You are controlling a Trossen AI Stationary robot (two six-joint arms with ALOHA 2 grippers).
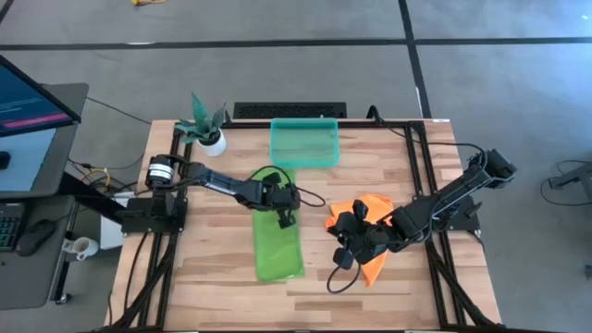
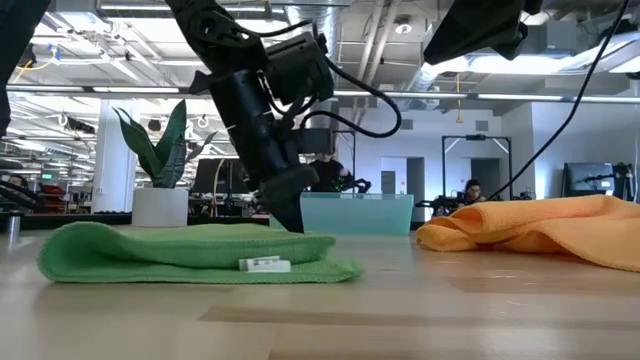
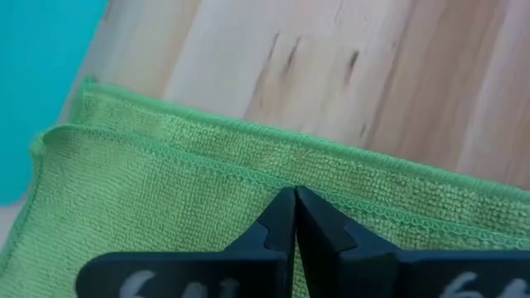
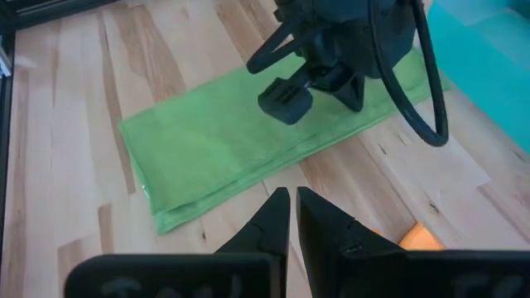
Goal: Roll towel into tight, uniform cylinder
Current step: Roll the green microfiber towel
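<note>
So from the high view the green towel is lying folded into a long narrow strip in the middle of the wooden tabletop, running from the teal tray toward the near edge, still flat and not rolled at all. The left end effector sits over the towel's far end, near the tray, fingers pressed together with nothing between them. The right end effector is just beside the towel on the other side, over an orange cloth that's crumpled up next to it. There's also a small potted plant in the far left corner. Low view: the towel shows as a low flat stack with a little white label at its front edge, the left arm comes down behind it with its tip at the towel, and the orange cloth is bunched off to the side, tray behind. Left wrist view: fingertips closed tight together right over the towel's stitched hem, tabletop beyond. Right wrist view: its own fingers are nearly together, a thin gap, gripping nothing, hanging above bare wood near the towel's long edge, with the left arm's end effector resting on the towel farther off
</note>
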